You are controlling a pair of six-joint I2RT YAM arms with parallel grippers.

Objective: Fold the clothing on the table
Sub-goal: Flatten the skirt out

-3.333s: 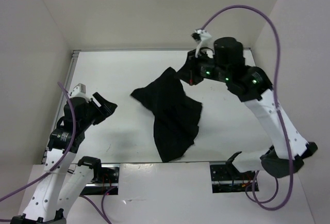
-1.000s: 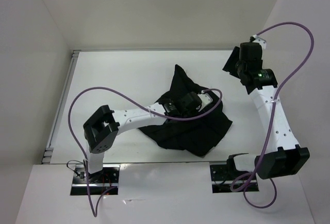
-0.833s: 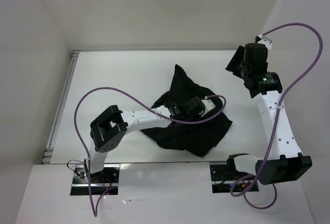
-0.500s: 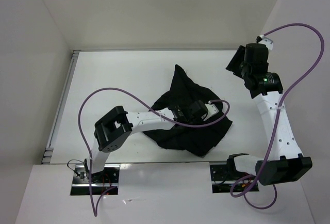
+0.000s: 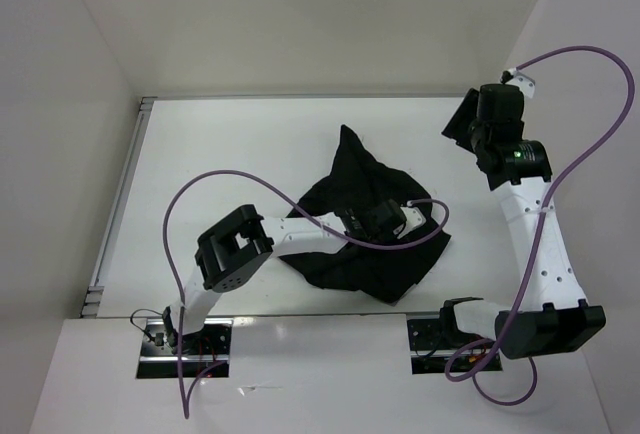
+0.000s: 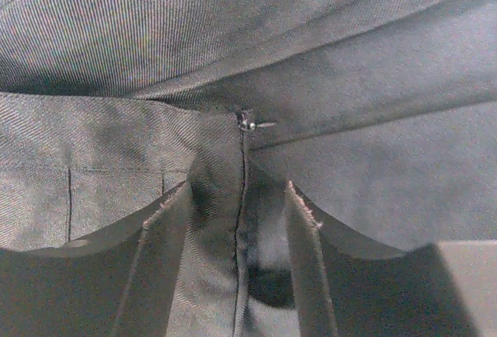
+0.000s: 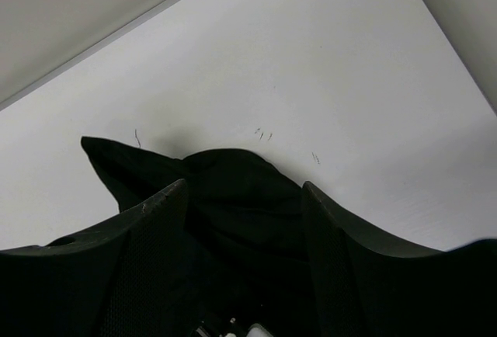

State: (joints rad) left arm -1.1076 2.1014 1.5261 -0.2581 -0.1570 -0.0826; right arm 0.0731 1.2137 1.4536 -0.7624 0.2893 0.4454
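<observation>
on the white table [image 5: 220,154] the black clothing [image 5: 395,264] is heaped right of centre, close to the near edge. no neat fold is seen, so nearly all the work is judged undone. the left gripper [image 6: 238,189] is sunk into it, jaws parted astride a seamed ridge; whether that is pinched cannot be told. the right gripper [image 7: 245,189] is held wide and empty over the far right corner. open room is left on the left half and the far side.

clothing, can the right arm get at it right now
Probably yes: the right gripper hangs open over the far right of the table, with bare surface between it and the far peak of the clothing. The left arm lies across the middle, so that part looks blocked.
</observation>
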